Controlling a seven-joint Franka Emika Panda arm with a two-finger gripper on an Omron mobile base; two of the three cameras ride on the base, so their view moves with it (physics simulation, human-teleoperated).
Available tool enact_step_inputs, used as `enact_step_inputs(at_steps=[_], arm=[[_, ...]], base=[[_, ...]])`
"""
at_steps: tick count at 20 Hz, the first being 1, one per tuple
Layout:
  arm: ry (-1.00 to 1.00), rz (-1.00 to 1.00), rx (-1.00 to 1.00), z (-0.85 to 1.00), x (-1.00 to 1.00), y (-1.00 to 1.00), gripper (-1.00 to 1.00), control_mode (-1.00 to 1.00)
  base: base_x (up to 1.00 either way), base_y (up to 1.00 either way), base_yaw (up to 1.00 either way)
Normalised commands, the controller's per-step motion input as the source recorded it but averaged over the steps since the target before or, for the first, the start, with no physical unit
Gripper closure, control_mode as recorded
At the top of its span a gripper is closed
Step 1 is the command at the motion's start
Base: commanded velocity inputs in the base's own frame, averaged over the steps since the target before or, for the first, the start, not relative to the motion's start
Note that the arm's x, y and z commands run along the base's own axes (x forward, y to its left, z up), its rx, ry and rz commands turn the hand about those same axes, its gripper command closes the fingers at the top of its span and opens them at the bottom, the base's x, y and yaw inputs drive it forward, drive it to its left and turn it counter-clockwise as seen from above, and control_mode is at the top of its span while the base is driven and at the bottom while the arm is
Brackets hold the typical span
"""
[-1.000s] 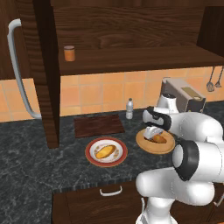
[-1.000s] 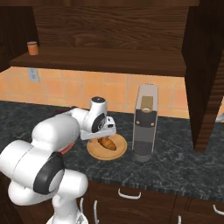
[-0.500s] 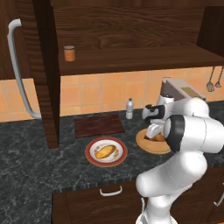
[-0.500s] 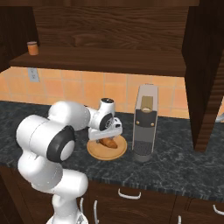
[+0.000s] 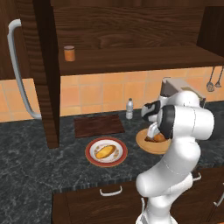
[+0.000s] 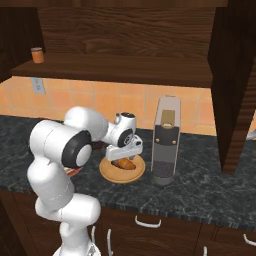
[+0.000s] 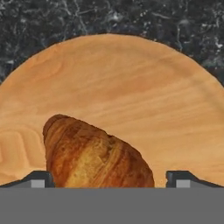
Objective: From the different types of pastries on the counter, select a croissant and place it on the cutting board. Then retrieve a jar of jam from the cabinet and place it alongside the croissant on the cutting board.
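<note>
The croissant [image 7: 94, 157], golden-brown with darker ridges, lies on a round tan plate [image 7: 131, 96] on the counter [image 5: 35, 166]. My gripper [image 7: 109, 179] hangs just over it, open, with one fingertip [image 7: 39, 179] on each side of the pastry. From the base views the gripper [image 6: 123, 156] points down at the croissant [image 6: 126, 164] on the plate [image 5: 146, 146]. The dark cutting board [image 5: 98, 125] lies bare to the left. The other pastry [image 5: 106, 152], yellow-orange, sits on a red-rimmed plate. The orange jar of jam [image 5: 69, 53] stands on the shelf of the open cabinet [image 5: 131, 39].
A tall coffee machine [image 6: 165, 140] stands close to the right of the tan plate. A small clear bottle [image 5: 129, 108] stands behind the board near the wall. The cabinet door [image 5: 41, 70] with its curved grey handle [image 5: 19, 74] juts out on the left.
The arm has folded upward, with its elbow now higher. The hand has stayed over the tan plate, and the croissant has turned a little.
</note>
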Motion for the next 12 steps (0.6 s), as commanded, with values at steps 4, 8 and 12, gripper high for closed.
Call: enact_step_inputs(at_steps=[4,8,12], arm=[[0.0,0.15,0.0,-0.53,-0.38,0.0,-1.0,-1.0],[0.0,0.14,-0.01,-0.56,-0.42,0.01,1.0,-1.0],[-0.03,0.09,0.0,-0.19,-0.43,0.0,1.0,-1.0]], base=[[0.0,0.0,0.0],[0.0,0.0,0.0],[0.0,0.0,0.0]])
